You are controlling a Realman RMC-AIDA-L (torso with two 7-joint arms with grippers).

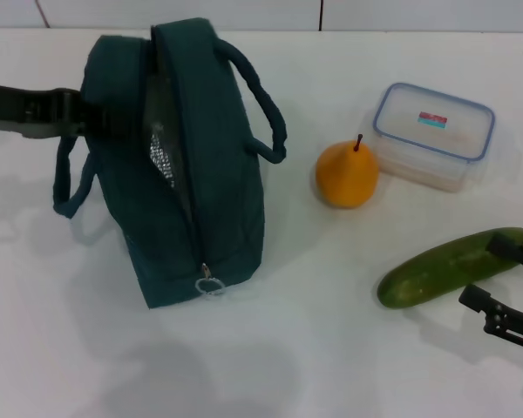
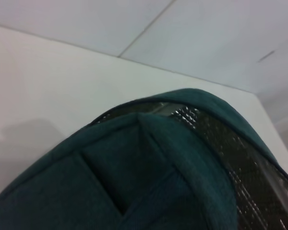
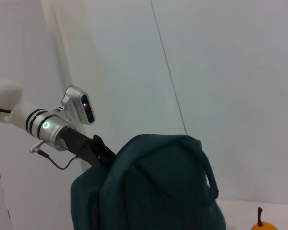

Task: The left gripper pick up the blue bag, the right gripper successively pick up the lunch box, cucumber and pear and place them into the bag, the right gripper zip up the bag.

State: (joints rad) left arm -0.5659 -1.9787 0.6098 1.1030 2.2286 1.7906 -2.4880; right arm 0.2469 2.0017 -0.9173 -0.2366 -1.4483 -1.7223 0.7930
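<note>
Bag held at its far-left end by the left gripper (image 1: 77,117), right gripper (image 1: 506,283) open beside the cucumber

Standing on the white table (image 1: 331,366), the blue bag (image 1: 187,165) has its zip partly open, silver lining showing through the slit and the ring pull at its near end; the left gripper's fingertips press into the bag's fabric at the far-left end, though whether they actually pinch it cannot be told. To the right of the bag sits the pear (image 1: 347,174), stem up, and just beyond it, farther right, the lunch box (image 1: 431,132) with its lid on. Nearer than the pear, well right of the bag, the cucumber (image 1: 453,266) lies slanted; the right gripper's fingers (image 1: 484,300) stand spread wide at the cucumber's right end, holding nothing
</note>
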